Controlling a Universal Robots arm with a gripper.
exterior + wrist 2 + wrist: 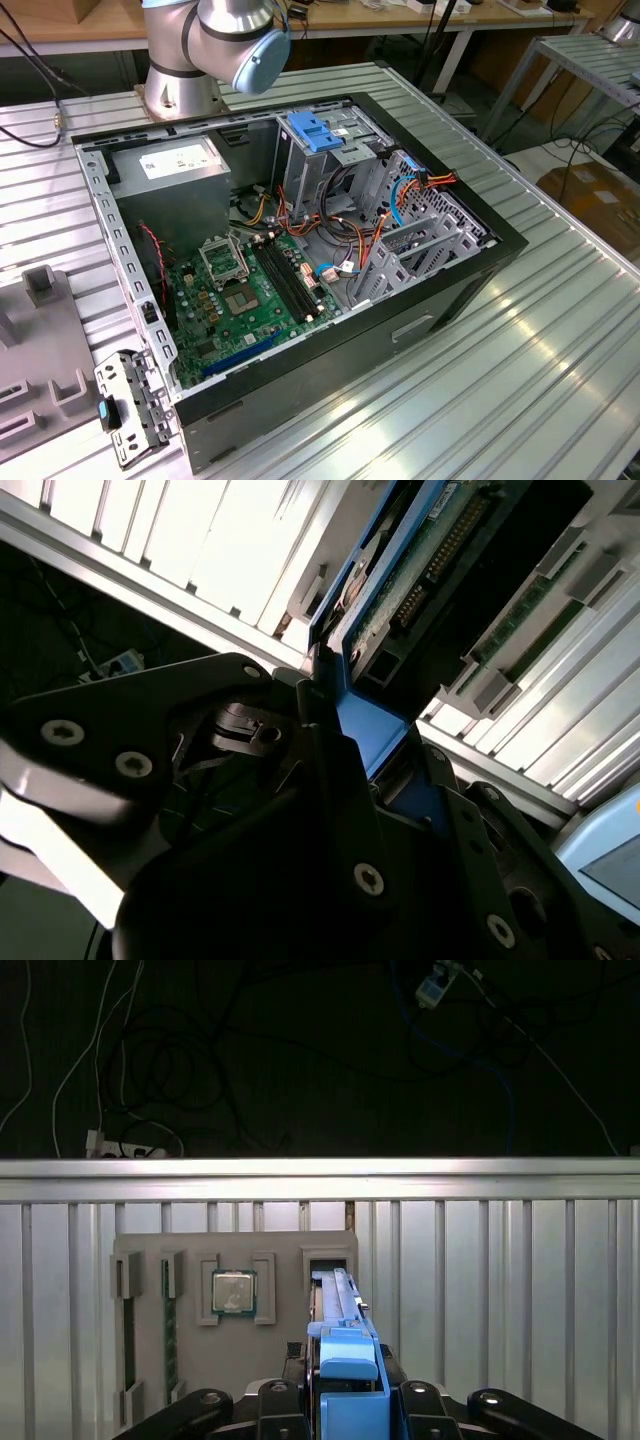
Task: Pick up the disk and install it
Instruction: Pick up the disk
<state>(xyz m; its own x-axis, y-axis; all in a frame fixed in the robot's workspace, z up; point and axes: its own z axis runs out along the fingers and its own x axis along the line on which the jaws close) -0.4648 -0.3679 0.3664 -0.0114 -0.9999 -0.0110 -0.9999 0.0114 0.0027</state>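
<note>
The disk hangs above the grey holder, and its blue end is exposed. The gripper pinches it there.

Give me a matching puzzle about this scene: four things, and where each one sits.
1 disk
2 square chip
3 blue bracket
4 green circuit board

A on the floor of the computer case
B in a recess of the grey tray
C on edge in the pincer
D atop the metal cage

Pairs: 1-C, 2-B, 3-D, 4-A.
</note>
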